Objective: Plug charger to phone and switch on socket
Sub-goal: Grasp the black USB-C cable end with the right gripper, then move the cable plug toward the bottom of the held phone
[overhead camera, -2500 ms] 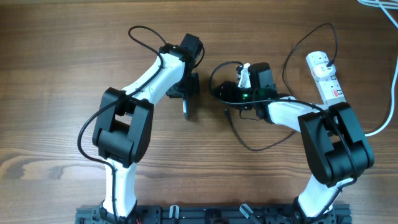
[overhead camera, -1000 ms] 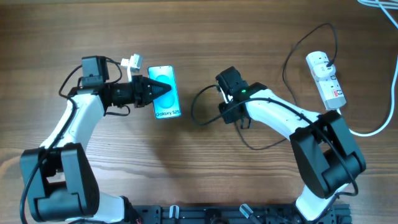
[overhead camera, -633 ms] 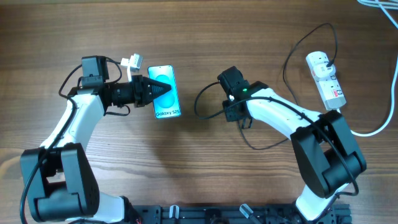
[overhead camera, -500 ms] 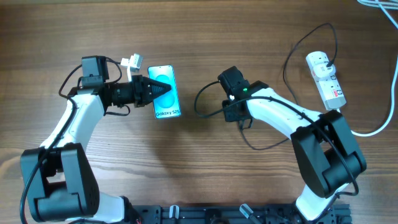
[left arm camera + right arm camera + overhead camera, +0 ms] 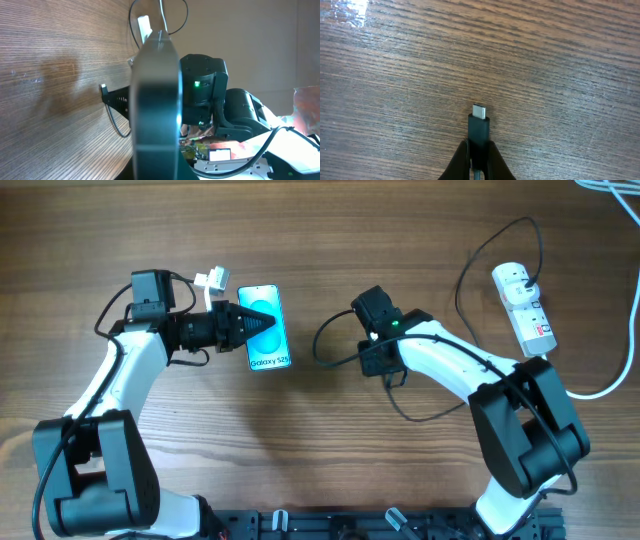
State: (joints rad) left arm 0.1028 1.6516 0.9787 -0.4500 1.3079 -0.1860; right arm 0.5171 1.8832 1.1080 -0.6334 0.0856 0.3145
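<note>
Charger (image 5: 478,131) connector straight out from right jaws

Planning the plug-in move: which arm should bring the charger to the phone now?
Right. The right gripper is shut on the charger just behind its silver tip, which points out free. The left gripper is clamped on the phone, so it likely serves best holding that steady.
</note>
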